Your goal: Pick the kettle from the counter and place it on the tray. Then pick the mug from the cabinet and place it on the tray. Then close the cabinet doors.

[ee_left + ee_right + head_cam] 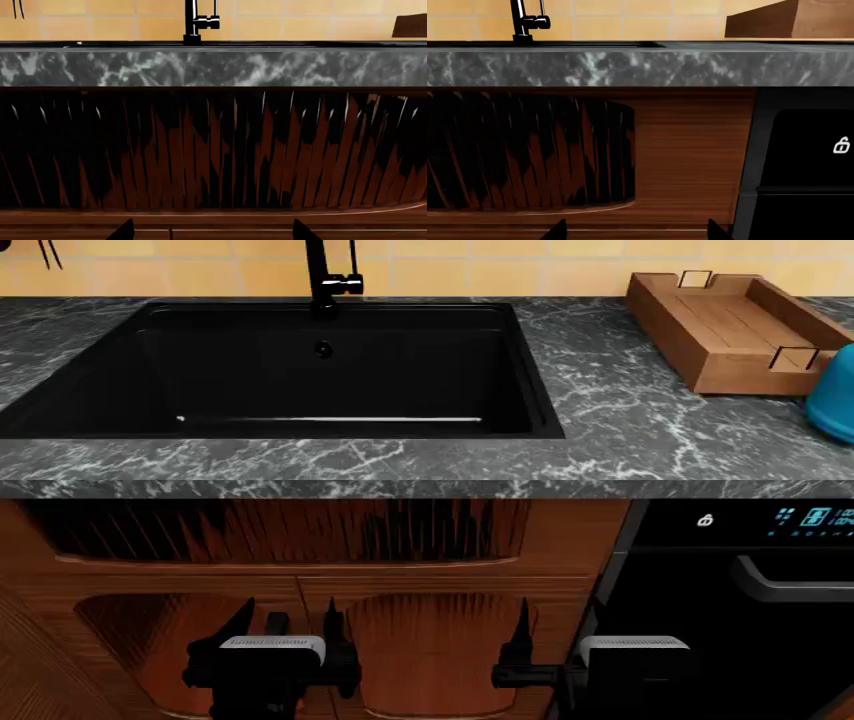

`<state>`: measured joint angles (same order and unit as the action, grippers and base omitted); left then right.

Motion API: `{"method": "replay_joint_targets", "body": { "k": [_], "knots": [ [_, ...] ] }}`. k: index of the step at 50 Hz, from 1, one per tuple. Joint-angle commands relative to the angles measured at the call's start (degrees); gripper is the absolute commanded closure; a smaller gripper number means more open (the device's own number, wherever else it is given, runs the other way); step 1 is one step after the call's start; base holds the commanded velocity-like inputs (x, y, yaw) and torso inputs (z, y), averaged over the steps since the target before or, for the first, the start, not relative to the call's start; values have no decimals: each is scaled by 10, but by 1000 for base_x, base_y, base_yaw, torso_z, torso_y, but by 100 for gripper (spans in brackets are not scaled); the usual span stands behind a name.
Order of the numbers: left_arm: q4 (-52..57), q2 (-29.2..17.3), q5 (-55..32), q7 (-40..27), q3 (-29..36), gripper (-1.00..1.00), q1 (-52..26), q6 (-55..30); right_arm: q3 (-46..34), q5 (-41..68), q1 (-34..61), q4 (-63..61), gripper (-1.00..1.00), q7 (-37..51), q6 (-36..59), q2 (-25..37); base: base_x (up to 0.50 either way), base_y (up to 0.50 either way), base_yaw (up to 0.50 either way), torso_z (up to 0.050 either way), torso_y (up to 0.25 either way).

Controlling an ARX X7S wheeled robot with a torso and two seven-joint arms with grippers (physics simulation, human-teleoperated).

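1. The kettle (834,408) shows only as a rounded teal-blue body cut off at the head view's right edge; its handle, lid and spout lie out of frame, so which way it points cannot be told.
2. It stands on the counter (627,410), black marble-look stone with white veins, just beside the near end of the tray (667,310).
3. The tray is a long brown wooden box with a plank floor, raised sides and a small wire handle at each end. Its long axis runs from the back wall toward the front edge, slanting to the right as it nears.
4. The tray sits to the right of the black sink (527,370) and faucet (324,280).
5. The left gripper (280,625) and right gripper (554,625) hang low before the wooden cabinet fronts (441,640), below counter level, both with fingers spread apart and holding nothing.
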<state>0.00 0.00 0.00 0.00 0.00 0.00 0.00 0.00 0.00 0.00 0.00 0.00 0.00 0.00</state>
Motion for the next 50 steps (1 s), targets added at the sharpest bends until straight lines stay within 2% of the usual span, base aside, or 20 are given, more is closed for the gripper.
{"method": "replay_joint_targets", "body": {
  "k": [1,8,17,24,30,35,41,45,50],
  "knots": [
    [4,-9,-9,-11,10,-100,1,-5,-12,6,-2,-4,-100,12,0,9,0,0,0,0,0],
    [55,-23,-20,-33,24,-100,9,-42,-25,5,-20,-75,-100,32,26,28,0,0,0,0,0],
    [169,-40,-51,-31,34,-100,22,-106,-18,15,-44,-236,-100,43,99,50,0,0,0,3,0],
    [293,-58,-79,-40,26,-100,-3,-213,-22,14,-43,-349,-100,49,167,64,0,0,0,50,0],
    [385,-77,-102,-51,16,-100,-60,-325,-27,9,-32,-409,-100,52,216,76,0,0,0,50,0],
    [458,-94,-126,-64,4,-100,-160,-463,-27,10,-12,-463,-100,54,269,84,0,0,0,50,0],
    [500,-104,-159,-78,-8,-100,-349,-651,-25,13,7,-512,-100,56,317,90,0,0,0,50,0],
    [484,-95,-184,-77,-31,-100,-490,-759,-25,15,18,-540,-100,57,344,95,0,0,0,50,0],
    [405,-93,-189,-81,-17,-100,-671,-830,-27,20,29,-566,-100,59,369,98,0,0,0,50,0]
  ]
}}
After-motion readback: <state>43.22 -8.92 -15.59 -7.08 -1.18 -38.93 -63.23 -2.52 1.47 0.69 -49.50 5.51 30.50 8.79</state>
